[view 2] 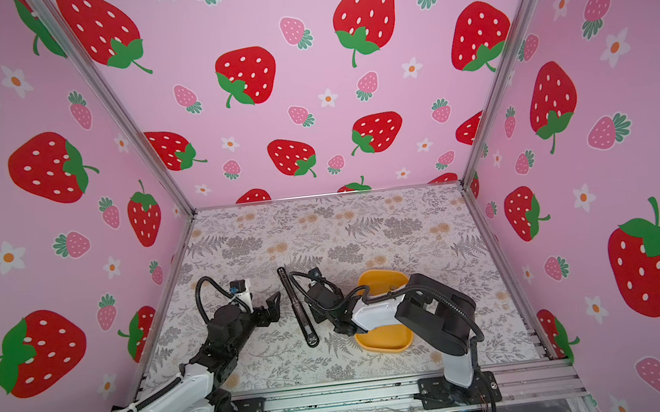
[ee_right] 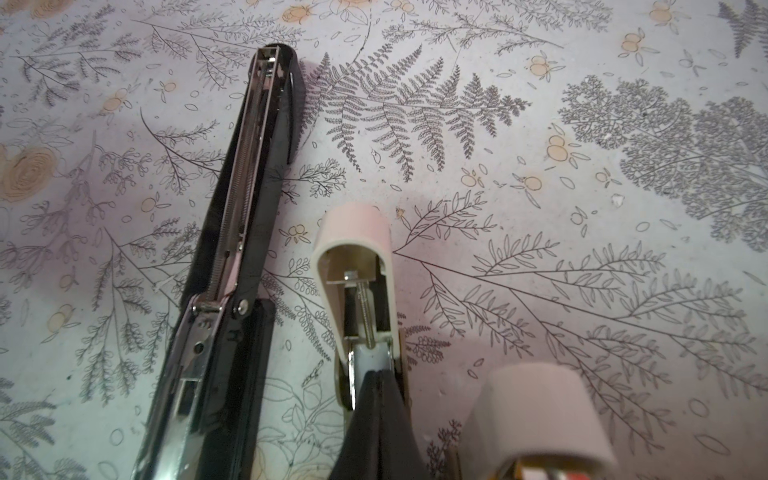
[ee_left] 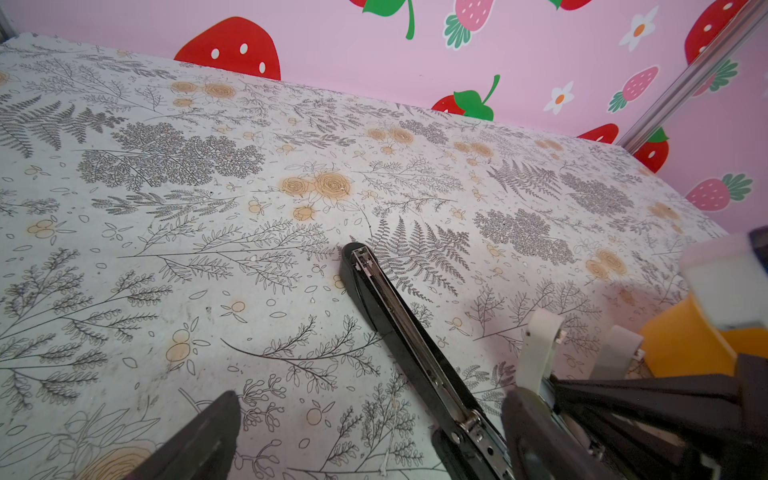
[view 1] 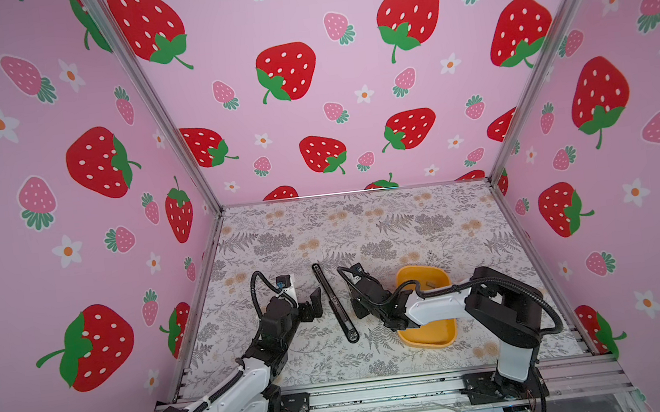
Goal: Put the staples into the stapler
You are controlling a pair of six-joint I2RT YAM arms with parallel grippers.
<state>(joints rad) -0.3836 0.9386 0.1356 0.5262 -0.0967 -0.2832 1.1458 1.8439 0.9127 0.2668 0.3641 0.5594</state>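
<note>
A black stapler [view 1: 334, 300] [view 2: 299, 306] lies opened flat on the floral table, its spring rail bare [ee_right: 245, 174]. My left gripper [view 1: 314, 304] [ee_left: 374, 401] stands open just left of it, and the stapler's hinge [ee_left: 469, 419] lies close to one finger. Right of the black stapler lies a cream stapler [ee_right: 353, 249], opened. My right gripper [ee_right: 376, 376] is shut, with its tips resting in that stapler's channel; nothing shows between them. A second cream stapler [ee_right: 536, 411] lies beside it. Some staples show in the orange tray.
An orange tray [view 1: 430, 336] [view 2: 384, 341] sits under my right arm [view 1: 435, 306], its contents mostly hidden. Pink strawberry walls close in three sides. A metal rail [view 1: 381, 394] runs along the near edge.
</note>
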